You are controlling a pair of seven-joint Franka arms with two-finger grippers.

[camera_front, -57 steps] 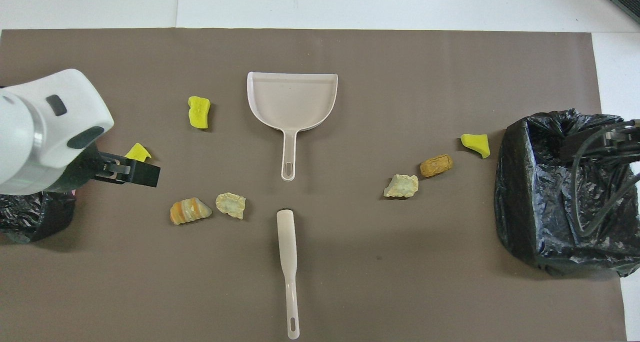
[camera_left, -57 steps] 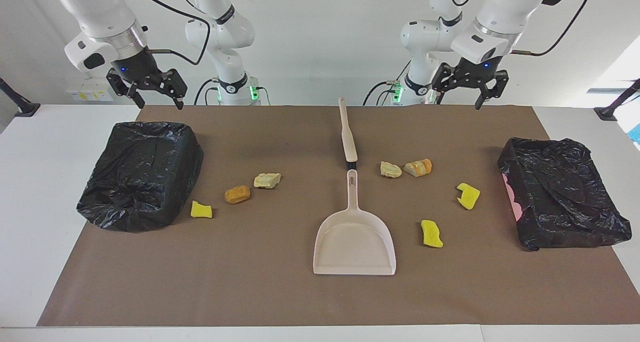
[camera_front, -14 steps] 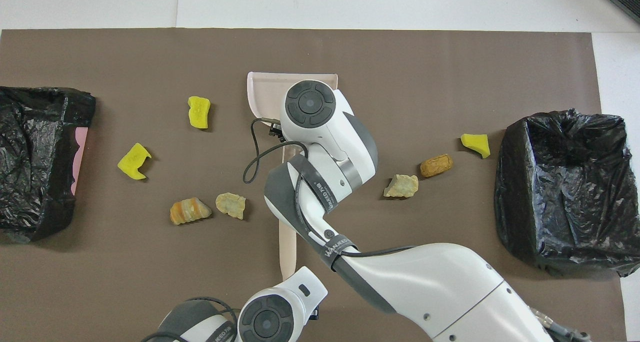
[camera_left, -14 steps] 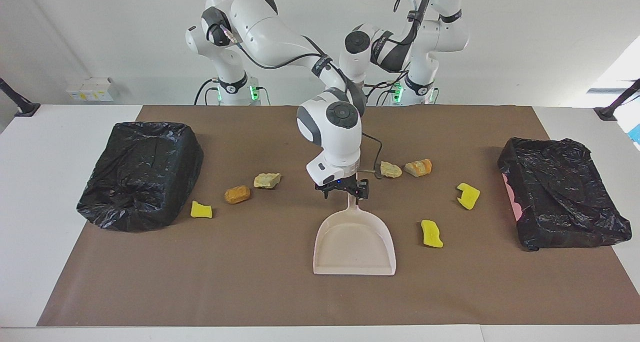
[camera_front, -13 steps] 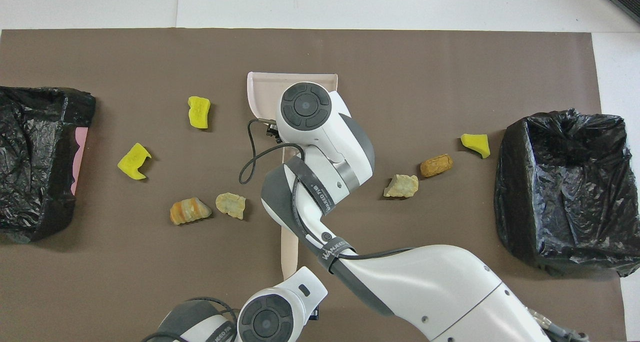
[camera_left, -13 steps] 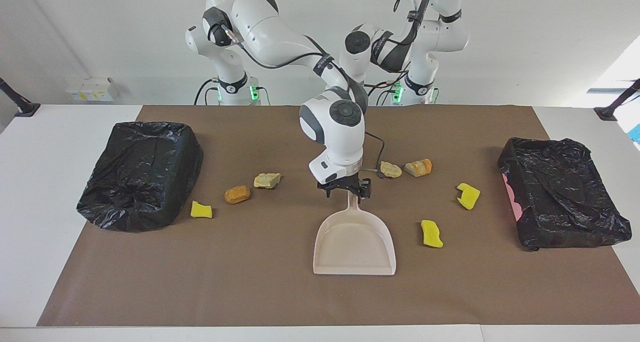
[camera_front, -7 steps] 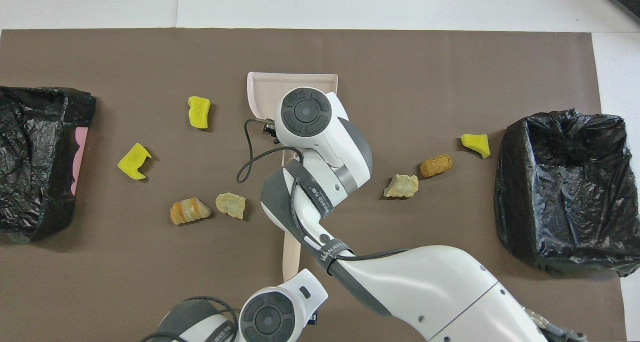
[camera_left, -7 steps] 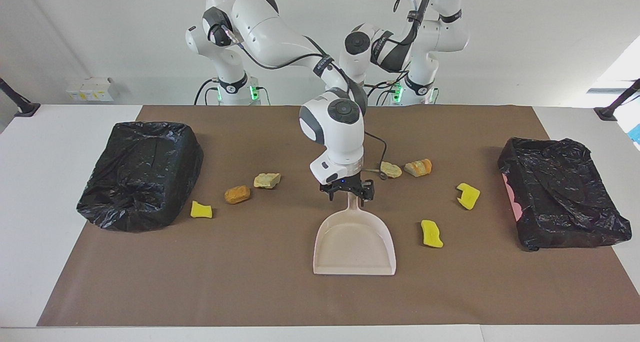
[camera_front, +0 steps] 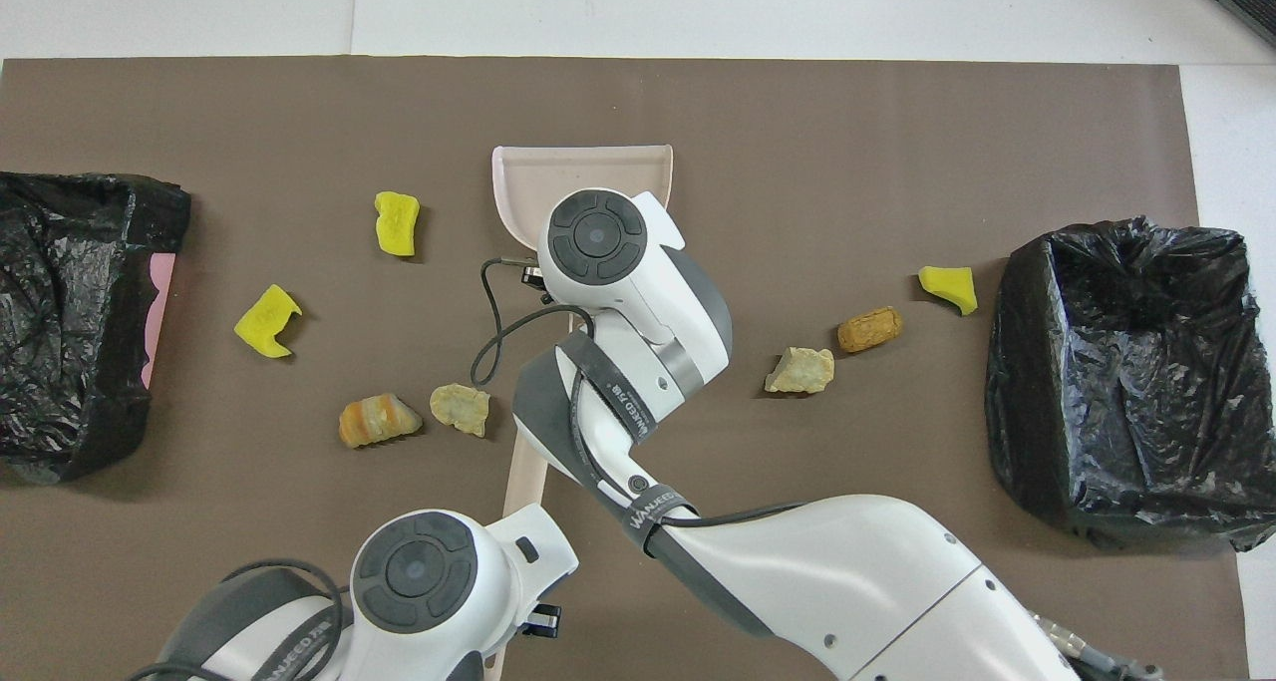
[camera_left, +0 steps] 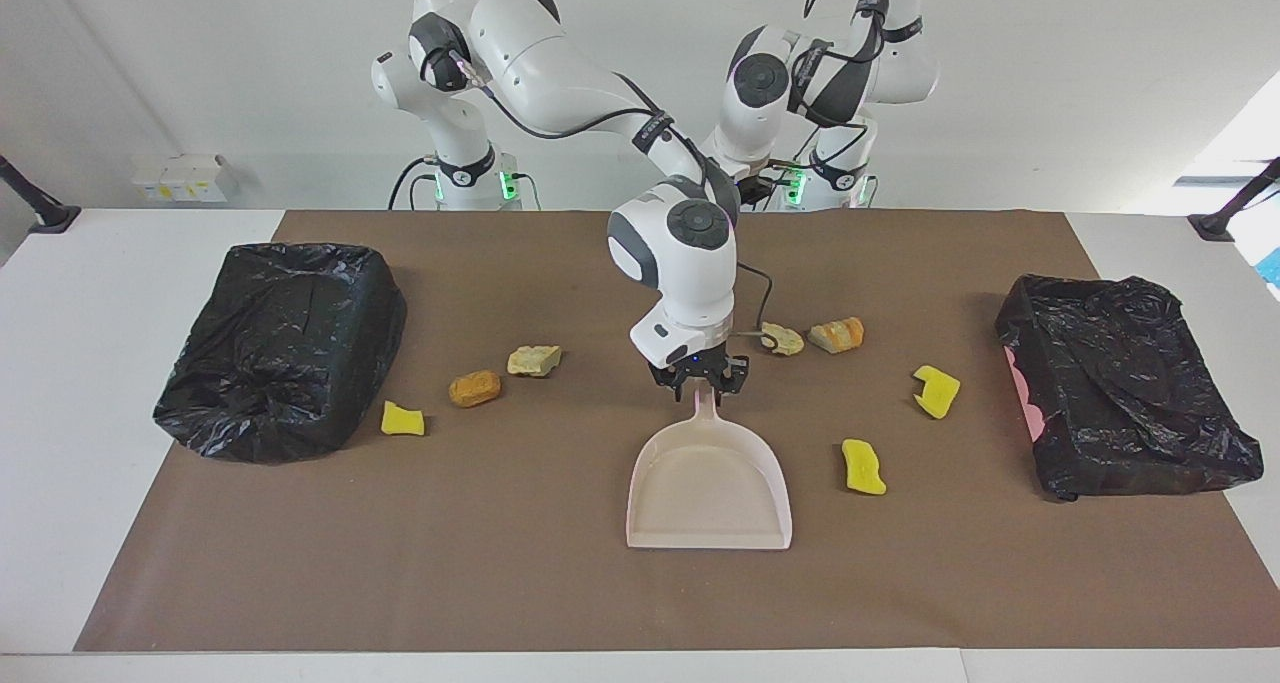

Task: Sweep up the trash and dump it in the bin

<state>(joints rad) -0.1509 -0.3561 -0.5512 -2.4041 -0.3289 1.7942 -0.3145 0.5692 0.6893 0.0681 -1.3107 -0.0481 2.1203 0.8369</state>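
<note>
Trash (camera_left: 863,466) lying loose on the brown mat (camera_left: 500,583), seven scraps in all, none in the dustpan (camera_left: 708,493) yet: four to the side of the right gripper (camera_left: 703,387) toward the left arm's end of the table, three to its side toward the right arm's end. Right gripper down at the dustpan's handle, fingers closing on it from both sides. Left gripper (camera_front: 528,561) pressed shut on the brush (camera_front: 524,467), just over the mat and close by the right arm's wrist. Confirm a firm hold on the thin handle before moving, since a slanted pinch would likely let the pan twist. Keep the pan's front lip flat on the mat. Bring the pan beside the nearest scraps, then sweep with short, low strokes straight into its mouth. Avoid crossing the arms.
</note>
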